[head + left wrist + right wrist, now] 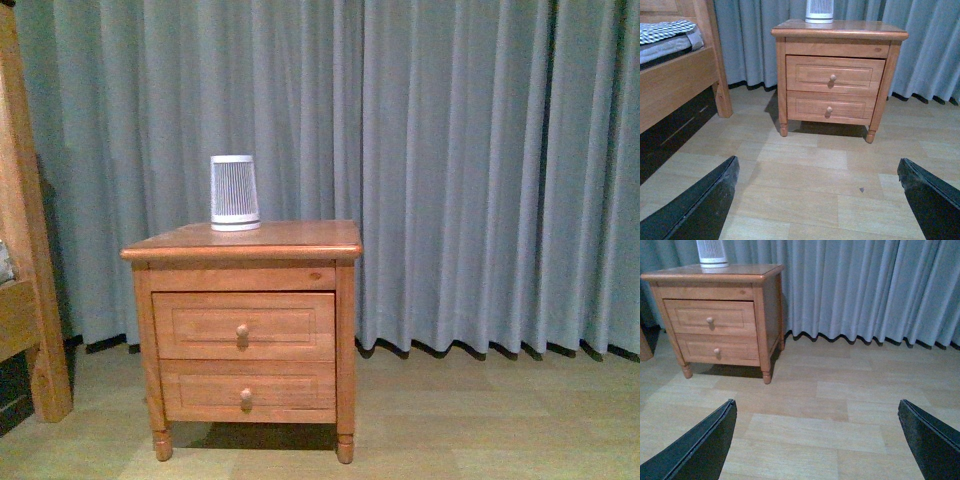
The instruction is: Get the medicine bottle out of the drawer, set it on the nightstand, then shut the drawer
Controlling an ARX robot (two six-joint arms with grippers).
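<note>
Left wrist view has the left jaws spread wide and empty, high above the floor [805,170]; the right wrist view shows the right jaws just as wide and just as empty. Neither is near any furniture. Across the bare boards stands the nightstand [300,240], well apart from both arms, and its drawer [200,325] is fully shut, flush with the frame. The bottle shows in no view, so I judge it lies inside that drawer and nothing of the task is done yet. The step in hand is the reach for the knob [242,330]. The left arm looks the better choice, since its camera faces the front nearly square while the right sees it at a slant. Aim at the upper knob, not the one on the lower drawer [200,390] just beneath. Close around it from both sides and draw straight back, without lifting or twisting, so the drawer does not bind. On top sits a ribbed canister [235,192] toward the back left, leaving bare wood to its right for the bottle. A bed frame [30,260] stands to the left, and the curtain [470,170] hangs behind.
</note>
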